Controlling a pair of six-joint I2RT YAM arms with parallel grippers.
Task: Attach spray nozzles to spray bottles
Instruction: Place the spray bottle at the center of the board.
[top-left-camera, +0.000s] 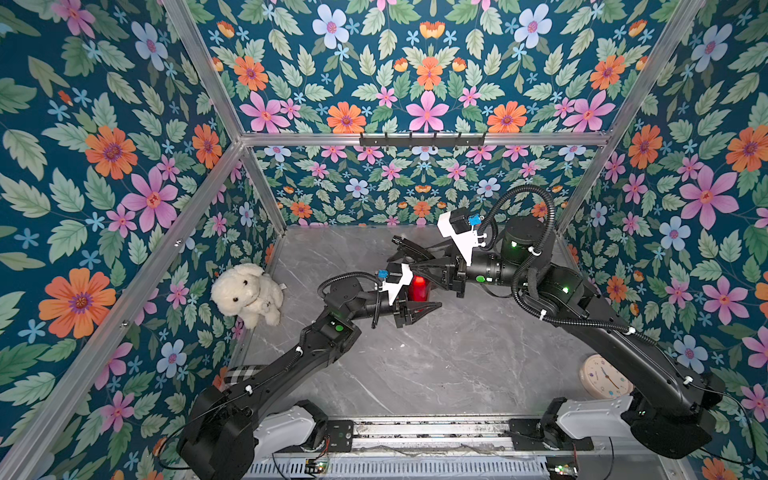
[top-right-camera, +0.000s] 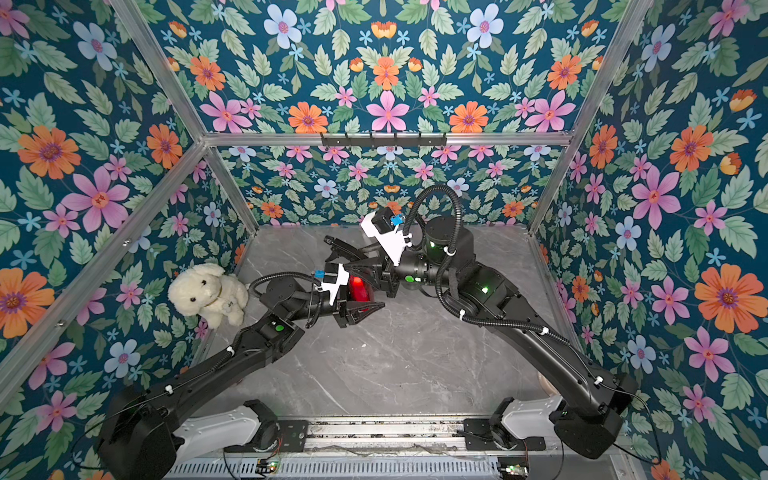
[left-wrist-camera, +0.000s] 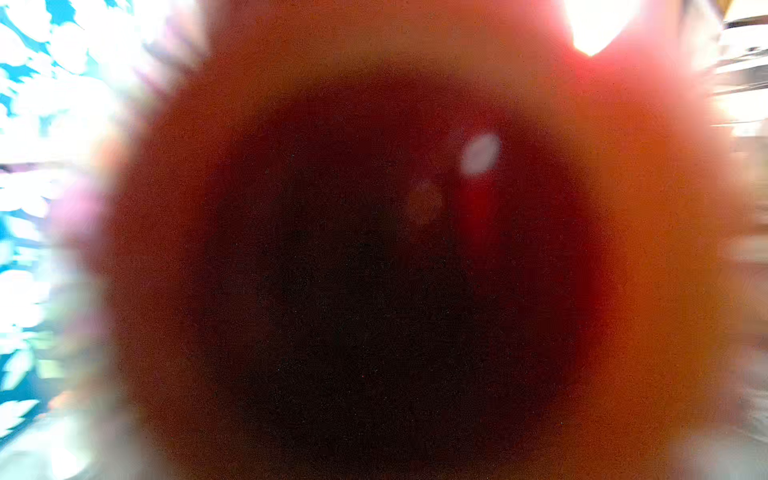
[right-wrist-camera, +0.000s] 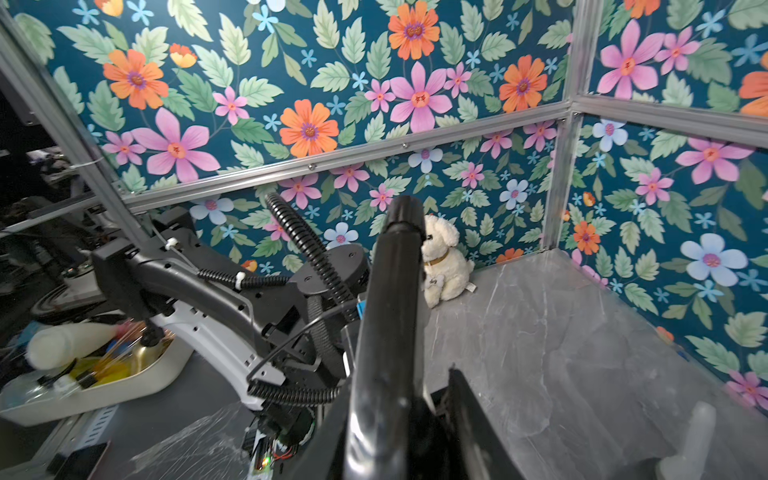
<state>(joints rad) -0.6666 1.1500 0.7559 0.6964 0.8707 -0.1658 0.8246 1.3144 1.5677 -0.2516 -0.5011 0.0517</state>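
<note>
Marble-grey tabletop (top-left-camera: 436, 365) shows in both top views, and the two arms meet over its far half. The left claw (top-left-camera: 428, 297) is clamped on the red bottle (top-left-camera: 417, 286), which shows between the claw and its wrist camera. The right claw (top-left-camera: 415, 255) reaches in from the right, just beyond the bottle, with the black spray nozzle (top-left-camera: 409, 246) at its fingers. I cannot tell whether that claw has closed on the nozzle. A white plush dog (top-left-camera: 247, 293) sits against the left wall, and a round clock (top-left-camera: 604, 376) lies by the right arm's base.

In the left wrist view the red bottle (left-wrist-camera: 374, 249) is so close that it is a red-orange blur across nearly the whole frame.

In the right wrist view the glossy nozzle (right-wrist-camera: 390, 316) rises up the middle, its round tip in front of the plush dog (right-wrist-camera: 444, 262). One finger (right-wrist-camera: 461, 399) stands just beside it, and the grip itself is hidden.
</note>
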